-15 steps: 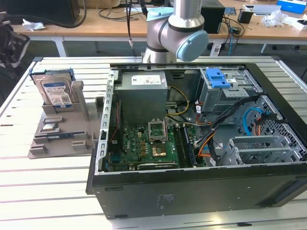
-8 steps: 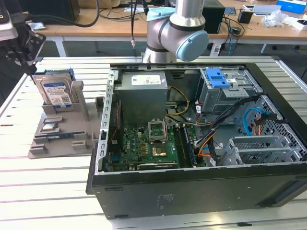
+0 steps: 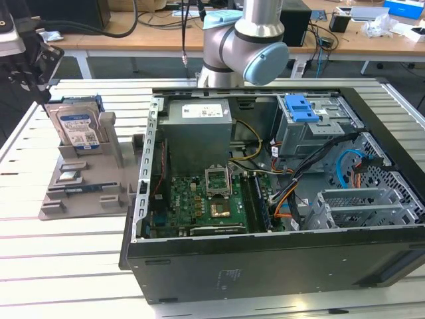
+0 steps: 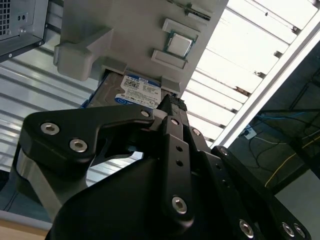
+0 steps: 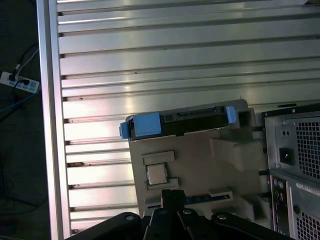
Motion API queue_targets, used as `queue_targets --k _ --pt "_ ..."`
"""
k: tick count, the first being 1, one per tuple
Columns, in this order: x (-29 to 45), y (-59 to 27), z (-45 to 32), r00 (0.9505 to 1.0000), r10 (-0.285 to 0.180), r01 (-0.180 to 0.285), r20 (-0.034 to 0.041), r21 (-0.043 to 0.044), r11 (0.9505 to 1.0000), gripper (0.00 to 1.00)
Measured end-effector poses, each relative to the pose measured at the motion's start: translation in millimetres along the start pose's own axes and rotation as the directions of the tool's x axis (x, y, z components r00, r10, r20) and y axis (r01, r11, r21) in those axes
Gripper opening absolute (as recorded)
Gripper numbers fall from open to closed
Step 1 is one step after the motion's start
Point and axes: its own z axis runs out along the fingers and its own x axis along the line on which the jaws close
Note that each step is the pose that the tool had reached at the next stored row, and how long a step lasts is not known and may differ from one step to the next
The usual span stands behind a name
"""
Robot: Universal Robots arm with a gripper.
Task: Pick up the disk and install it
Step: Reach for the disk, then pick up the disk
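The disk [image 3: 76, 126] stands upright in a slot of a grey holder [image 3: 89, 183] on the slatted table, on the exterior view's left beside the open computer case [image 3: 265, 256]. Its label faces the camera, and blue rails run along its edges. In the second wrist view the disk [image 4: 137, 90] shows its label just beyond my gripper [image 4: 171, 102]. In the first wrist view the disk [image 5: 195, 116] is seen edge-on with a blue rail end [image 5: 145, 125]. My gripper [image 3: 41, 93] hangs above and beside the disk, apart from it. The gripper [image 5: 172, 194] looks shut and empty.
The holder also carries a small square chip [image 3: 70, 176]. Inside the case sit a grey power-supply box [image 3: 199, 126], a motherboard [image 3: 206, 203] and a drive cage with a blue latch [image 3: 302, 109]. The arm's base [image 3: 246, 40] stands behind the case.
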Motion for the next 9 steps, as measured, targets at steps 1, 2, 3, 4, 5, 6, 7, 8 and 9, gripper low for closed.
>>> queue_targets --k 1,2,3,4,5,6,7,8,9 --pt "-0.1 0.0 0.0 1.0 0.0 0.0 -0.0001 0.0001 1.0 0.11" --pt "-0.1 0.0 0.0 1.0 0.0 0.0 0.0 0.0 1.0 0.11" --pt "-0.1 0.0 0.0 1.0 -0.005 0.005 -0.0002 0.0001 1.0 0.11" --pt "-0.1 0.0 0.0 0.9998 -0.02 0.02 -0.0006 0.0002 0.9998 0.11" --pt "-0.1 0.0 0.0 0.9985 -0.055 0.055 -0.0017 0.0004 0.9985 0.11" --pt "-0.1 0.0 0.0 0.9956 -0.093 0.093 -0.0028 0.0006 0.9956 0.11" --pt "-0.1 0.0 0.0 0.9923 -0.124 0.124 -0.0037 0.0008 0.9923 0.11" --pt "-0.2 0.0 0.0 0.9901 -0.14 0.14 -0.0042 0.0008 0.9901 0.11" --pt "-0.1 0.0 0.0 0.9879 -0.155 0.155 -0.0048 0.0008 0.9879 0.11"
